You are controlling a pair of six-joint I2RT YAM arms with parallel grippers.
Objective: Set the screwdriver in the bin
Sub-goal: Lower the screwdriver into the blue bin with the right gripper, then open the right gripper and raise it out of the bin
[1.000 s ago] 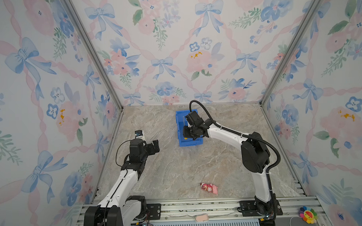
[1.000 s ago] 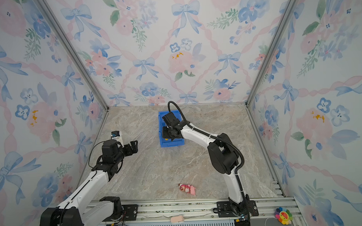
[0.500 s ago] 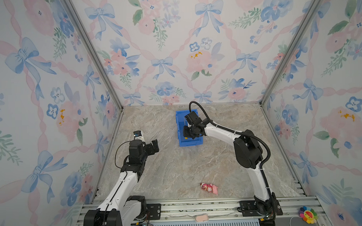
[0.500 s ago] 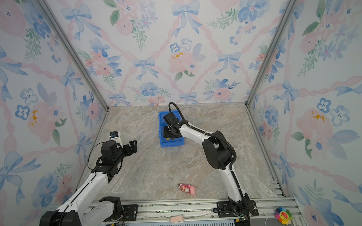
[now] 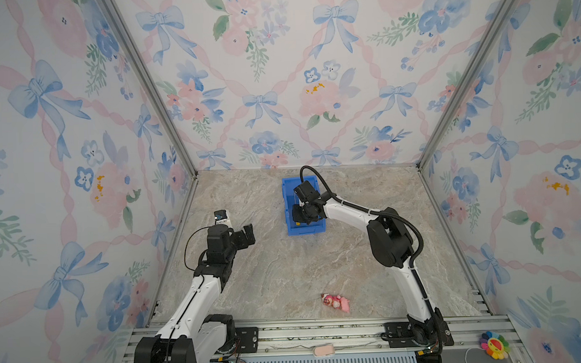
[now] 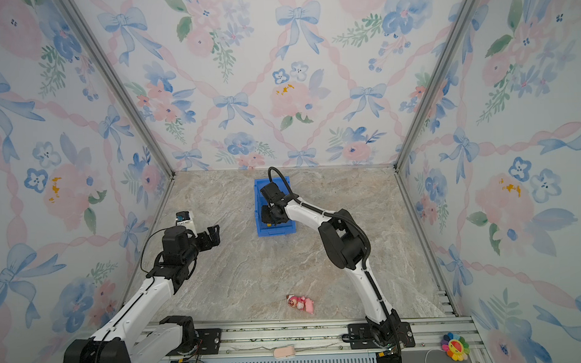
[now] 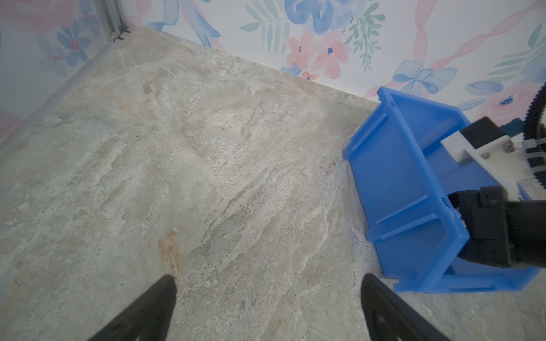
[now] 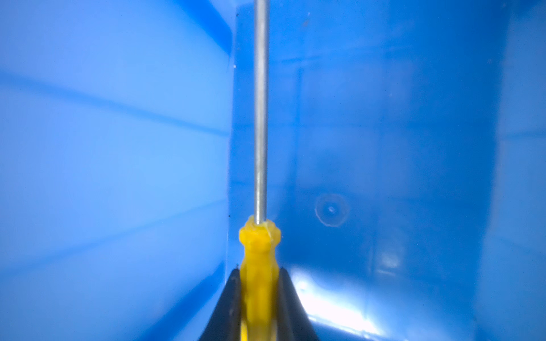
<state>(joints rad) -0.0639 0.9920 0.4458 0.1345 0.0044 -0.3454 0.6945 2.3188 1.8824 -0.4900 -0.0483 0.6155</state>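
Screwdriver [image 8: 261, 171] placement looked close to finished, but not finished. At the left edge of the tabletop [image 5: 285, 272], the left tool [image 5: 248, 233] hung above the bare surface with its jaws spread and nothing between them. The left wrist view showed its dark fingertips [image 7: 156, 307] wide apart over the marbled stone, so this arm seemed to have no part in the job. Further along, near the middle of the far edge, the bin [image 5: 309, 231] stood upright on the tabletop, and the right tool [image 5: 299, 220] reached down into its open top. In the right wrist view, blue walls surrounded that tool. Its jaws were clamped on the yellow handle, and the grey shaft ran straight ahead, close beside an inside corner of the bin. The tip ran out of the picture, so whether it touched the floor or a wall could not be told. What seemed left was the release: the jaws had to part so that the screwdriver lay in the bin on its own, and the arm then had to lift clear without dragging it out. To the right, near the front edge, a pink doll toy [image 5: 335, 301] lay well apart from all this and needed no handling.
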